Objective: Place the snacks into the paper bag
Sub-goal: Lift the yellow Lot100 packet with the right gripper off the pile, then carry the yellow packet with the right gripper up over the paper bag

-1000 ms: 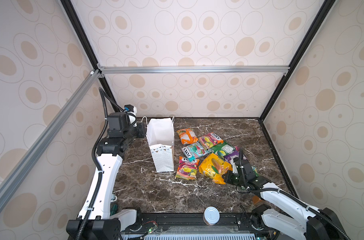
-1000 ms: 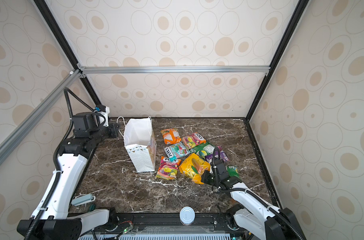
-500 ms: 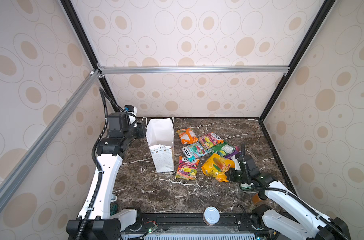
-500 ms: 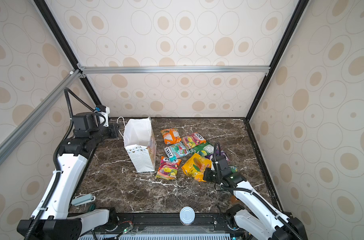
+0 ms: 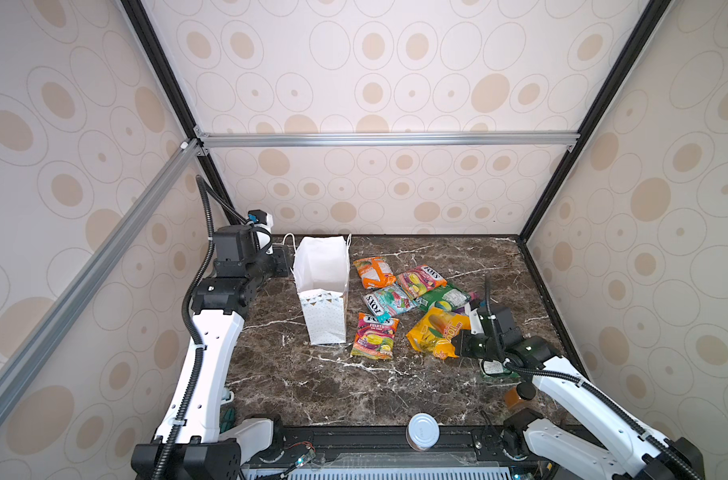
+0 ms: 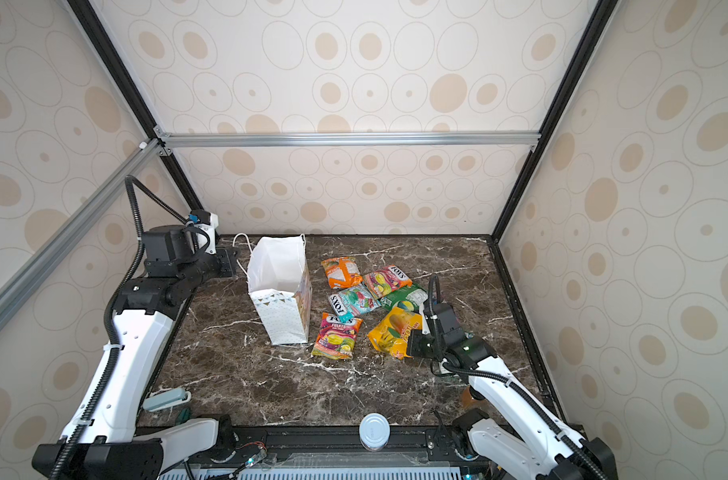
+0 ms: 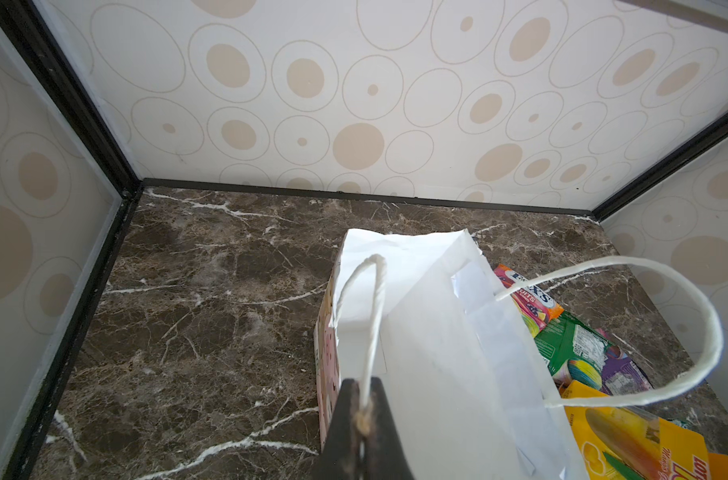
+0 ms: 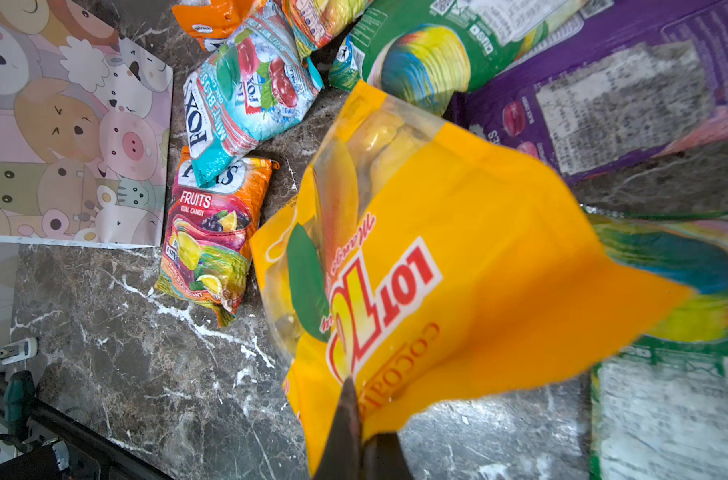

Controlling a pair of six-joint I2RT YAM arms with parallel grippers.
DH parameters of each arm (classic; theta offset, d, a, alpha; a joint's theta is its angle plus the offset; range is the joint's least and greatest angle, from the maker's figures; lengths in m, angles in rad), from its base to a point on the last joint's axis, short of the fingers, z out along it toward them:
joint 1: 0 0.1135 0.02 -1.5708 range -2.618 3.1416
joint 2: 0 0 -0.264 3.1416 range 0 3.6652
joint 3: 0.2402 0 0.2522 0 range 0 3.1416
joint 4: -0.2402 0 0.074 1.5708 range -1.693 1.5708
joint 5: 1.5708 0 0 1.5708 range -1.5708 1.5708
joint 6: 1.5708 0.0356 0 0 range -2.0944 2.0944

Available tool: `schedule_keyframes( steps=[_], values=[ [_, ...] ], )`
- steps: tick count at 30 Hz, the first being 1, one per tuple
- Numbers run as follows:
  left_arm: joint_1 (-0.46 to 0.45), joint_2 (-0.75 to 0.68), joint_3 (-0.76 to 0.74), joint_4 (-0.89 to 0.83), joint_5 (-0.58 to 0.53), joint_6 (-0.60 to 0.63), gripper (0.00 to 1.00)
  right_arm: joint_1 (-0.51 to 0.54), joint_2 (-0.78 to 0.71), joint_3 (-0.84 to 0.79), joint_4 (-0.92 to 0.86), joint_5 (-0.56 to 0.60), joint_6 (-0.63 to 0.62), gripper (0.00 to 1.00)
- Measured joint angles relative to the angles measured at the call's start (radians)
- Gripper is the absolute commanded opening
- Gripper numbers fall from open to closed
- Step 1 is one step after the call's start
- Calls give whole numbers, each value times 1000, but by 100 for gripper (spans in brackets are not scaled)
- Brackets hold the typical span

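The right gripper [image 8: 356,419] is clamped on one corner of the big yellow packet [image 5: 435,332]. Since one second ago, the gripped end has come up off the marble table [image 5: 333,386]. The far end possibly still rests against the other snacks [image 5: 389,301]. The left gripper [image 7: 362,415] has not moved. Only the left wrist view shows it pinched on a cord handle [image 7: 374,316] of the paper bag [image 5: 324,291], which stands upright, mouth open, just left of the packets.

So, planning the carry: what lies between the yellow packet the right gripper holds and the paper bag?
The FOX'S Fruits packet, lying flat; both top views show it.
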Motion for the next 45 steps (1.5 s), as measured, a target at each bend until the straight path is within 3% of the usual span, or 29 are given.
schedule_keyframes(
  steps=[20,31,45],
  values=[
    [0,-31,-41,8,-8,0,2,6,33,146,-84,-13,-54,0],
    [0,-31,-41,8,-14,8,2,34,88,322,-170,-57,-164,0],
    [0,-31,-41,8,-21,15,2,189,212,615,-275,5,-269,0]
  ],
)
